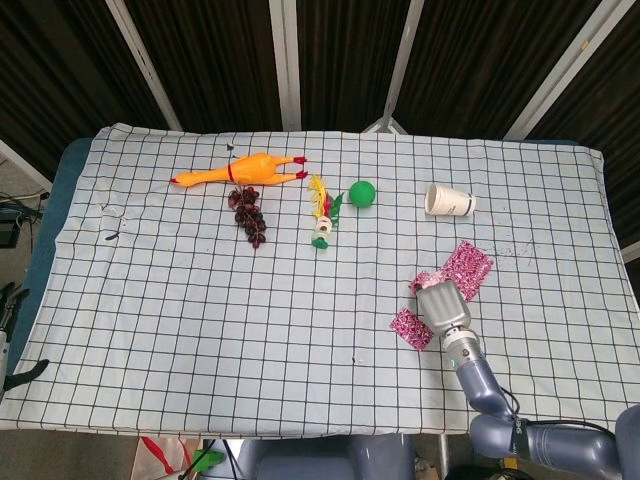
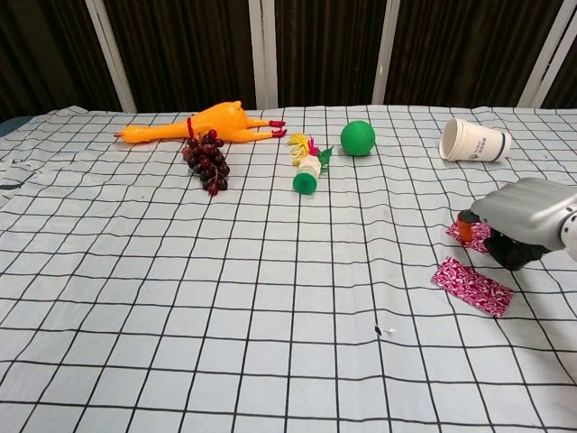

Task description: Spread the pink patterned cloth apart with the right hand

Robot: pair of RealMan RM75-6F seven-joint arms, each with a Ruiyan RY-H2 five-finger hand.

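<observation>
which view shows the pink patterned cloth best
The head view: from above, the pink patterned cloth shows both ends, with only its middle hidden under the right robot hand. The chest view shows mainly the near end; the hand blocks most of the far part.

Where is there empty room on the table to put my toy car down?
Lots of bare checked tablecloth lies in front of the dark grapes, left of the pink patterned cloth. It is crowded around the right hand and along the far row by the orange rubber chicken.
</observation>
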